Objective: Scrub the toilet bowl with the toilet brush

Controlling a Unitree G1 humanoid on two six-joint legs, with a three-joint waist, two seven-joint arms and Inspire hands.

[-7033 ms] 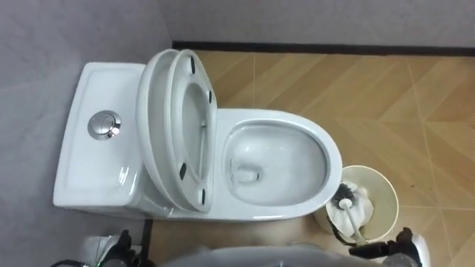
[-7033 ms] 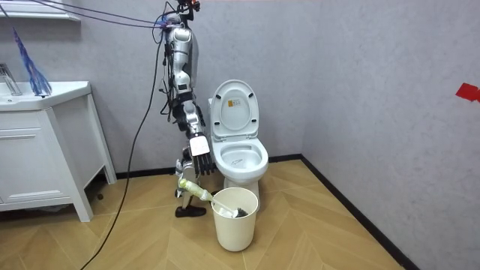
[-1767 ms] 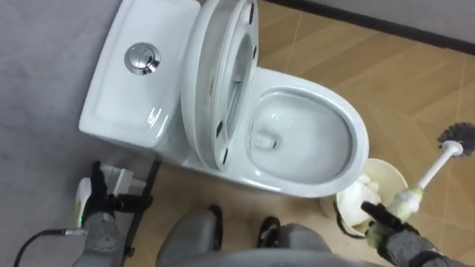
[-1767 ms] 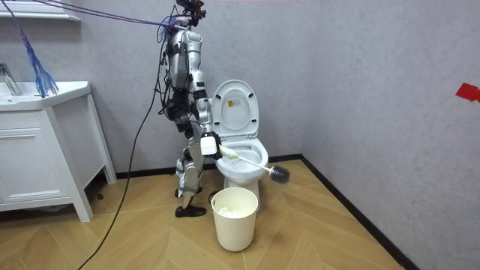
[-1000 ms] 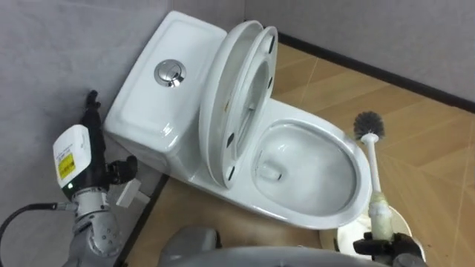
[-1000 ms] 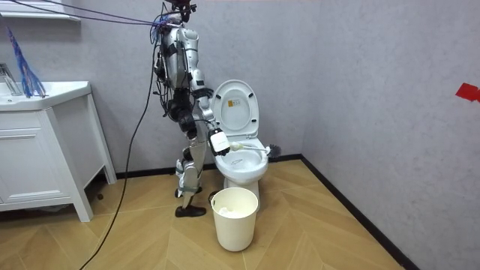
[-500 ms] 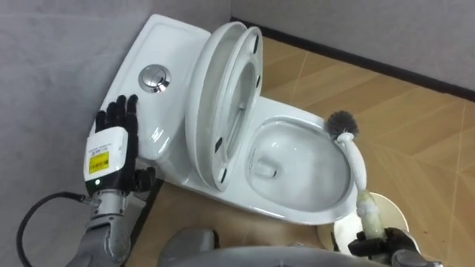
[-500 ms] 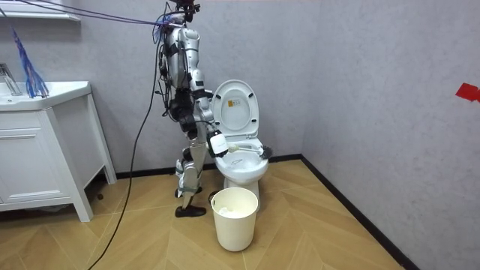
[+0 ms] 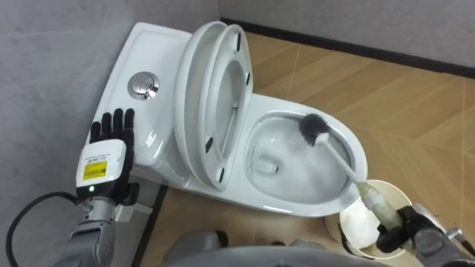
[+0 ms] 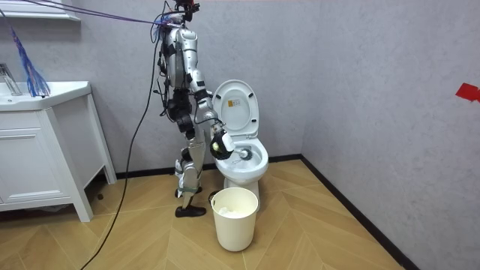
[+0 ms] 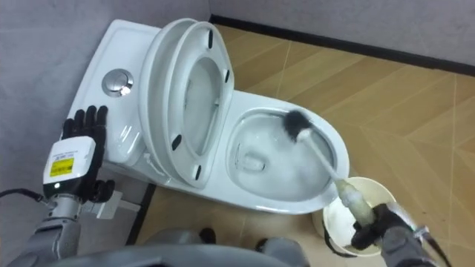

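- inside the white ceramic toilet bowl (image 9: 289, 205) lies the dark bristle head of the white long-handled toilet brush (image 9: 335, 156).
- right hand (image 9: 404, 230): fingers clenched round its handle.
- left hand (image 9: 107, 152): fingers released, straight, beside the cistern.

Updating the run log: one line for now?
right robot hand: grips toilet brush | brush head: in toilet bowl | left robot hand: open, near tank

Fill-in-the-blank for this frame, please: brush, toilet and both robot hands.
On the toilet, the brush head sits inside the ___.
The ___ robot hand grips the brush handle.
The left robot hand, fingers straight, is ___.
The toilet seat is ___, not lowered.
Missing: bowl, right, open, raised.
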